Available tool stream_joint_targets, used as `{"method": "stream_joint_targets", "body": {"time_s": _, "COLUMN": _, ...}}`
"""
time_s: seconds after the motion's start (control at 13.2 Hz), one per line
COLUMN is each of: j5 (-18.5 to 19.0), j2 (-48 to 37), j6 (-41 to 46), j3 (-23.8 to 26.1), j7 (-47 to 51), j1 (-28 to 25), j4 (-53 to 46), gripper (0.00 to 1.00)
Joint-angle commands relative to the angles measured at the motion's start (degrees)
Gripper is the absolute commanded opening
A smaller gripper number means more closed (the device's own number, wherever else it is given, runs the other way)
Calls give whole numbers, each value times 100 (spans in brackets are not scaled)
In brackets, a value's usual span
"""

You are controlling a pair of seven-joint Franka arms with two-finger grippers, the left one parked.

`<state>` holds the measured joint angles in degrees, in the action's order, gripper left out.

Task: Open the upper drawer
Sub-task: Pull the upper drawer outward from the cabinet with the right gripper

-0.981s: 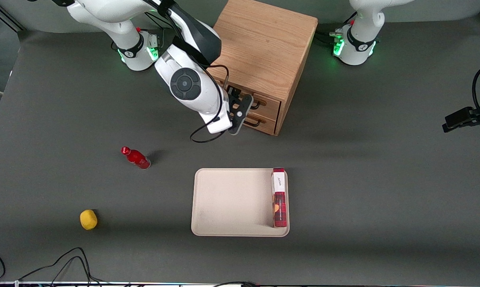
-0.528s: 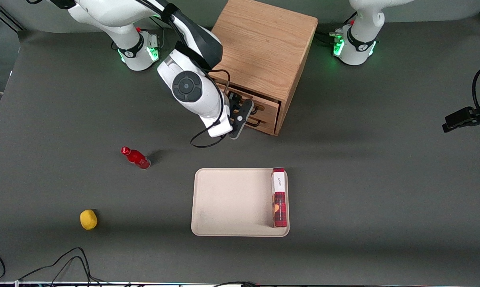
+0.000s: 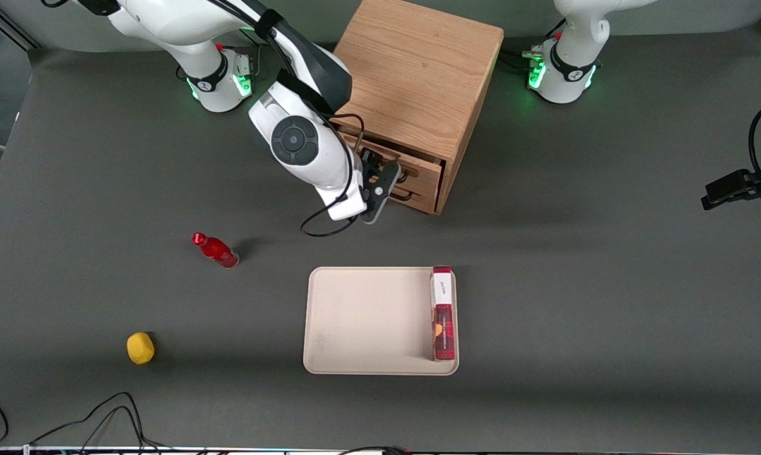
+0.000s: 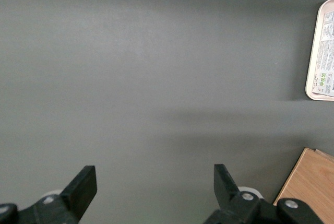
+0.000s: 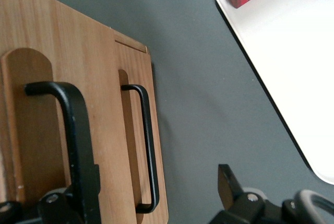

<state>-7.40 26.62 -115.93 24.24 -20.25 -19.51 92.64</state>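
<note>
tool (image 3: 389,172) sits at the black wire handle (image 5: 73,145) of the light-oak upper drawer (image 3: 412,165), topmost in the boxy wooden cabinet (image 3: 418,82); fingers spread, handle beside one finger. step: pulling the drawer open. next: keep pulling straight out.

light-oak upper drawer (image 3: 418,165) with a black wire handle (image 5: 73,145), topmost of two in the front of a boxy wooden cabinet (image 3: 418,69). sits directly above the matching lower drawer (image 3: 415,193), whose thinner-looking handle runs parallel just beside it. handle set over a rounded recess in the drawer front. appears pulled out only slightly from the cabinet face; interior not visible. gripper (image 3: 380,180) right at the drawer front, one finger (image 5: 83,182) against the handle, the other finger apart from it, jaws spread.
</note>
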Motion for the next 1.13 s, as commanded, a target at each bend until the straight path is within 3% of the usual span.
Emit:
{"method": "stream_joint_targets", "body": {"time_s": 0.0, "j5": 116, "j2": -43, "j6": -35, "j3": -33, "j7": 118, "j1": 26, "j4": -18, "gripper": 100}}
{"method": "stream_joint_targets", "body": {"time_s": 1.06, "j5": 186, "j2": -70, "j6": -9, "j3": -42, "j7": 91, "j1": 255, "j4": -176, "gripper": 100}}
